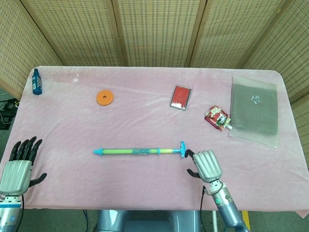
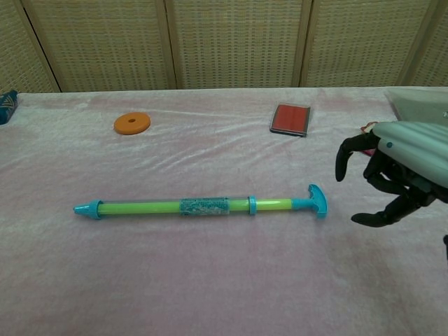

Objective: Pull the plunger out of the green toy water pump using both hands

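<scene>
Woven-cane screens behind; table (image 1: 58, 121) covered with a pink cloth.

Pump (image 1: 139, 151) lies flat near the front middle of the cloth, long axis left-right. Nozzle tip to the robot's left, T-handle (image 1: 182, 149) of the plunger at the right end. Only a short length of rod shows between collar and handle, so the plunger looks close to fully pushed in. Nothing touches the pump.

Right hand (image 1: 206, 165) sits just beside the T-handle, on its right and slightly nearer the front edge. Fingers curved downward and parted, thumb out to the side, nothing held. Chest view confirms a gap between its fingertips (image 2: 341, 168) and the handle: near, not touching.

Left hand (image 1: 19, 166) is at the front left corner, well apart from the pump, palm down, fingers extended and slightly spread, empty. Not visible in the chest view.

Other items, none near the pump: blue bottle (image 1: 36, 82) at far left, orange ring (image 1: 105, 97), red case (image 1: 180, 97), red pouch (image 1: 217, 118), grey plastic bag (image 1: 254, 109) at far right.

Step in hand, as judged: approach. No grasp made on either end; pulling not begun.

Next move calls for: right hand to close around the T-handle; left hand to travel across and clamp the green barrel, likely near its middle or nozzle end, so the body stays put. Then pull apart along the pump's axis.
</scene>
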